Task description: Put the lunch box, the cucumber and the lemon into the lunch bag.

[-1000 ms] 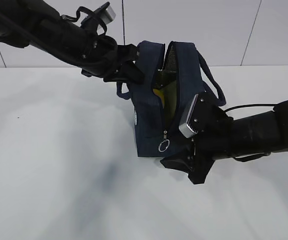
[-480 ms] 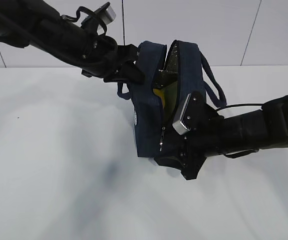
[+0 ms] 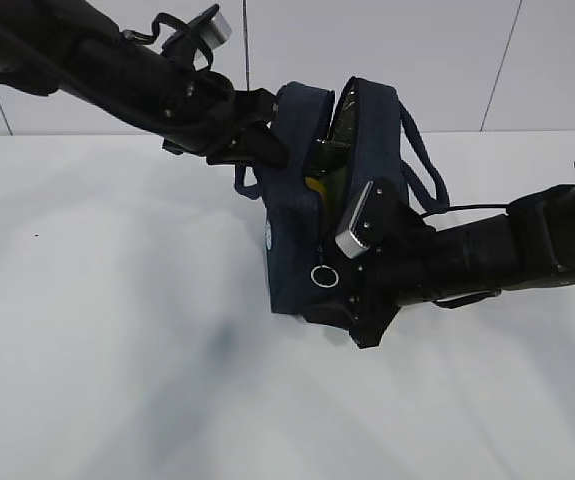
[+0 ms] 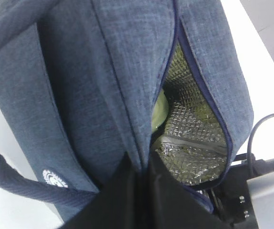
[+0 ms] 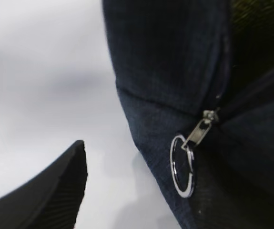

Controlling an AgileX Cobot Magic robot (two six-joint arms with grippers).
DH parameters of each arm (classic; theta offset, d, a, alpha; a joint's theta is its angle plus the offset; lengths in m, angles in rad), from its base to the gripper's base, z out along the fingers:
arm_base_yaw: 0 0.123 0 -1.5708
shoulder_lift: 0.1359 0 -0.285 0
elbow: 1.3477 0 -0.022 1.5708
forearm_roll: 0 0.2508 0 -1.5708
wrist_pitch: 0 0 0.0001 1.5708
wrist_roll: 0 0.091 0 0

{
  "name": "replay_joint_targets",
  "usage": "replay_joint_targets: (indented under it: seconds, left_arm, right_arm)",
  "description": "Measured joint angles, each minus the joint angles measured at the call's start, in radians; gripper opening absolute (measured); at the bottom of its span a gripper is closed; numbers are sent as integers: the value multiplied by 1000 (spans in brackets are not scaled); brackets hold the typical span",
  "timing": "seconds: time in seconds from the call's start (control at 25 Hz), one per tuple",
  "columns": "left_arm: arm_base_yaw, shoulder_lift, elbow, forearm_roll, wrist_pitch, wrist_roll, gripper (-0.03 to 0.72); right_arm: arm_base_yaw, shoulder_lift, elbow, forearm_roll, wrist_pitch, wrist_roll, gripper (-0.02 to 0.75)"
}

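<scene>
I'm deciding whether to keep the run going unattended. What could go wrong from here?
The right gripper is open beside the silver ring pull and could close on fabric instead of it. The left gripper pinches only the lunch bag edge; a zipper tug might drag or topple the bag.

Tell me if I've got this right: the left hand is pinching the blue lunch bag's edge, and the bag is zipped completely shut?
Not quite. The left hand does pinch the lunch bag, but the bag is unzipped: the left wrist view shows its mouth gaping onto the silver lining.
</scene>
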Motion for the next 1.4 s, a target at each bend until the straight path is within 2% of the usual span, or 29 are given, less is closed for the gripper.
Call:
replay_joint_targets:
  seconds: [0.24, 0.48, 0.64, 1.4]
  left_arm:
    - [0, 0, 0, 0, 0, 0, 2]
    - [0, 0, 0, 0, 0, 0, 2]
    - [0, 0, 0, 0, 2, 0, 2]
    - [0, 0, 0, -12, 5, 1, 2]
  right_arm:
    - [0, 0, -19, -4, 0, 17, 476]
    - [0, 0, -21, -4, -4, 26, 368]
    - [0, 0, -21, -4, -6, 29, 325]
    - [0, 35, -23, 0, -25, 79, 316]
